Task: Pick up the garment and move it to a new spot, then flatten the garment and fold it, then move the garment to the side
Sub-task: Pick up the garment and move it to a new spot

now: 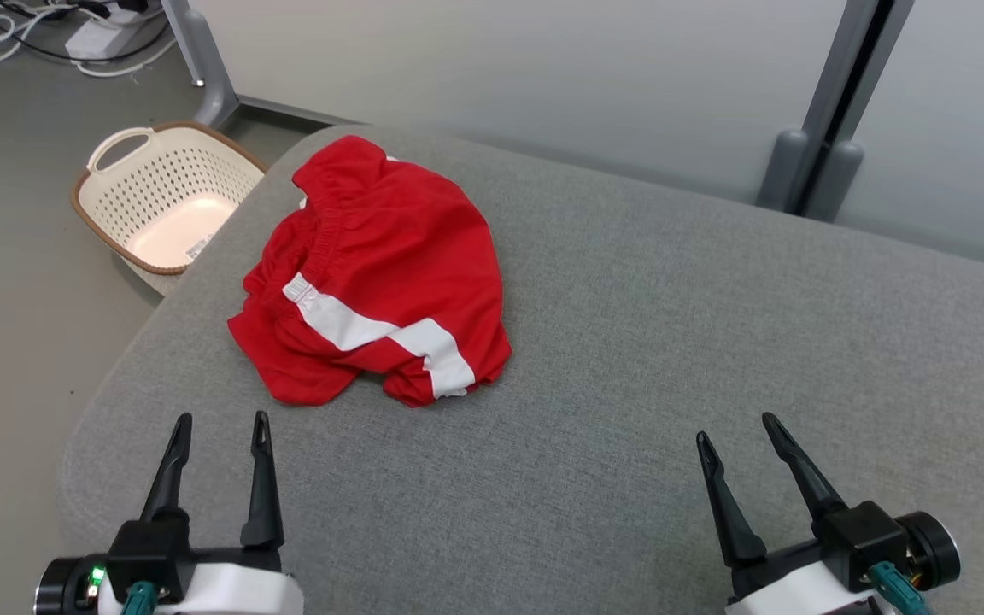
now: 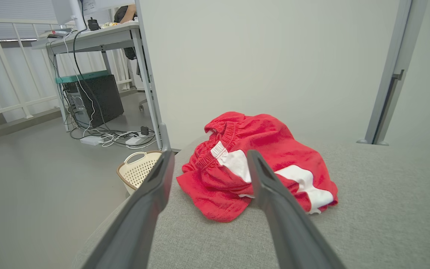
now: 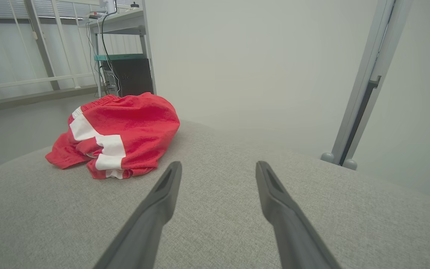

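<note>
Toward the far left of the grey fabric-covered worktop (image 1: 671, 342), that's where the red garment (image 1: 372, 273) sits, crumpled in a heap, a white stripe across its near side and the elastic waistband bunched along its left side. The padded top rounds off at its corners, and the garment lies close to its left edge. Left hand (image 1: 222, 418) low at the near left, fingers apart, nothing between them, pointing at the garment but short of it. Right hand (image 1: 735, 428) at the near right, fingers spread too, empty, well apart from the cloth, over bare grey fabric. Down on the grey floor (image 1: 14, 299), just beside the far left corner, a cream perforated basket (image 1: 202, 171) with a brown rim. Behind, a pale partition wall (image 1: 543, 77) and a grey post (image 1: 834, 102). Off left, white cables (image 1: 99, 34) on the floor, a desk (image 2: 99, 35) with a black computer tower (image 2: 95, 99) under it, a white railing (image 2: 9, 67) beyond.
</note>
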Tool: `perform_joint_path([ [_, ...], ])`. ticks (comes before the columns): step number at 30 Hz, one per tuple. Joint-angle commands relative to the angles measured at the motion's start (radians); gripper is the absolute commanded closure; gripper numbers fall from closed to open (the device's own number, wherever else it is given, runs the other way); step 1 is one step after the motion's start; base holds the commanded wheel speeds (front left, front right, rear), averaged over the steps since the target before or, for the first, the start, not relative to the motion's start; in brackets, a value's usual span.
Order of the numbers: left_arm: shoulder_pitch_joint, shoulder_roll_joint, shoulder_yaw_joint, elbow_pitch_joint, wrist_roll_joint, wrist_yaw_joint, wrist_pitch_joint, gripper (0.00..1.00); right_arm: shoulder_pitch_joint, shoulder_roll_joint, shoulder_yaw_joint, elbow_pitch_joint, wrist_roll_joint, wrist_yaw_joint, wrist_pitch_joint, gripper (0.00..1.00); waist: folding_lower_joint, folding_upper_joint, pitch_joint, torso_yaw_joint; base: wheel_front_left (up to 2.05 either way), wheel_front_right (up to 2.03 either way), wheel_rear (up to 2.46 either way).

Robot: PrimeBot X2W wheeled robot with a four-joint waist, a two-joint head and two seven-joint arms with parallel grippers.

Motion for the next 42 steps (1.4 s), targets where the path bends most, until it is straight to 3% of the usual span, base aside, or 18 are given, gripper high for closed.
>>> perform_joint_path([
  [1, -0.016, 0.002, -0.013, -0.005, 0.006, 0.01, -0.004, 0.0, -0.013, -0.008, 0.001, -0.002, -0.005, 0.0, -0.005, 0.0, 0.0, 0.0, 0.046, -0.012, 0.0, 0.0, 0.0],
  [4, -0.081, 0.004, -0.028, 0.0, 0.012, 0.022, -0.003, 0.0, -0.034, -0.024, 0.001, -0.009, -0.014, 0.0, -0.005, 0.0, 0.0, 0.0, 0.087, -0.027, 0.0, 0.0, 0.0],
  [8, -0.172, 0.005, -0.019, 0.085, 0.017, -0.007, -0.002, 0.0, -0.048, -0.044, 0.009, -0.015, -0.012, 0.0, -0.005, 0.0, 0.0, 0.0, 0.129, -0.05, 0.0, 0.0, 0.0],
  [12, -0.305, 0.012, -0.01, 0.205, 0.02, -0.036, -0.002, 0.0, -0.076, -0.074, 0.025, -0.027, -0.009, 0.0, -0.005, 0.0, 0.0, 0.0, 0.19, -0.067, 0.0, 0.0, 0.0],
  [23, -0.595, 0.028, 0.012, 0.531, 0.005, -0.057, -0.002, 0.0, -0.147, -0.121, 0.017, -0.06, 0.006, 0.0, -0.005, 0.0, 0.0, 0.0, 0.323, -0.115, 0.0, 0.0, 0.0],
  [26, -0.677, 0.03, 0.007, 0.653, -0.014, -0.089, 0.022, 0.0, -0.16, -0.139, 0.019, -0.066, 0.01, 0.0, -0.005, 0.0, 0.0, 0.0, 0.357, -0.125, 0.0, 0.0, 0.0],
  [35, -0.85, 0.052, 0.009, 0.906, -0.039, -0.103, 0.083, 0.0, -0.203, -0.164, 0.027, -0.064, 0.018, -0.001, -0.002, 0.0, 0.0, 0.0, 0.44, -0.142, 0.0, 0.0, 0.0],
  [36, -0.86, 0.05, 0.008, 0.924, -0.042, -0.107, 0.076, 0.47, -0.204, -0.166, 0.026, -0.062, 0.018, -0.001, -0.002, 0.0, 0.0, 0.0, 0.443, -0.144, 0.0, 0.0, 0.0],
  [37, -0.868, 0.049, 0.008, 0.938, -0.046, -0.111, 0.066, 0.64, -0.205, -0.166, 0.024, -0.059, 0.019, -0.001, -0.002, 0.0, 0.0, 0.0, 0.444, -0.146, 0.0, 0.0, 0.0],
  [38, -0.875, 0.049, 0.003, 0.952, -0.045, -0.113, 0.058, 1.0, -0.208, -0.164, 0.02, -0.058, 0.02, -0.002, -0.001, 0.0, 0.0, 0.0, 0.444, -0.149, 0.0, 0.0, 0.0],
  [42, -0.891, 0.047, 0.003, 0.949, -0.054, -0.128, 0.014, 1.0, -0.22, -0.15, -0.001, -0.067, 0.022, -0.002, -0.002, 0.0, 0.0, 0.0, 0.433, -0.161, 0.0, 0.0, 0.0],
])
